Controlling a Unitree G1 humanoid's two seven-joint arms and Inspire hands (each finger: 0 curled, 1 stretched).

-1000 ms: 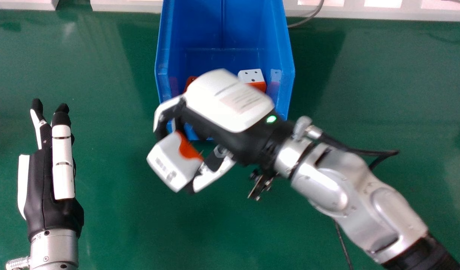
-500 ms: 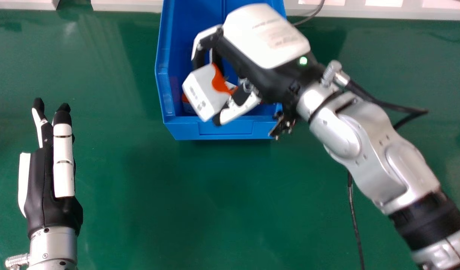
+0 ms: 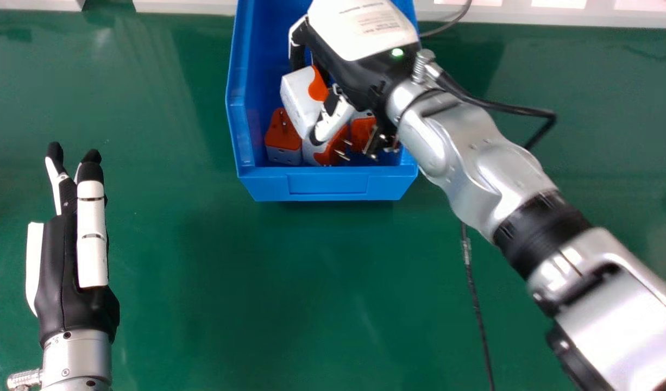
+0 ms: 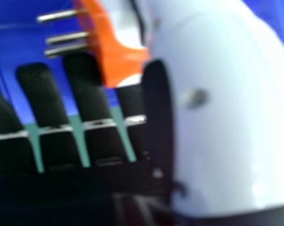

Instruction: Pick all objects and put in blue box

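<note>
Three plug adapters (image 3: 283, 133) that I can make out already lie in the near end of the blue box (image 3: 327, 184), and my right hand (image 3: 365, 32) is over them with another, a white and orange adapter (image 3: 299, 98). Its fingers are partly curled, pinching that one against the thumb. My left hand (image 3: 91, 239) is idle at the head view's left, fingers nearly straight. I judge this to be the release step, and my worry is the metal pins (image 4: 66, 37), which stick out past the fingers: if I let go unevenly, they could snag on a fingertip and tip the adapter over. Dropped onto the pile, it might roll or perch on its neighbours. Swinging out too low, I could clip the box wall and shove the whole box.
</note>
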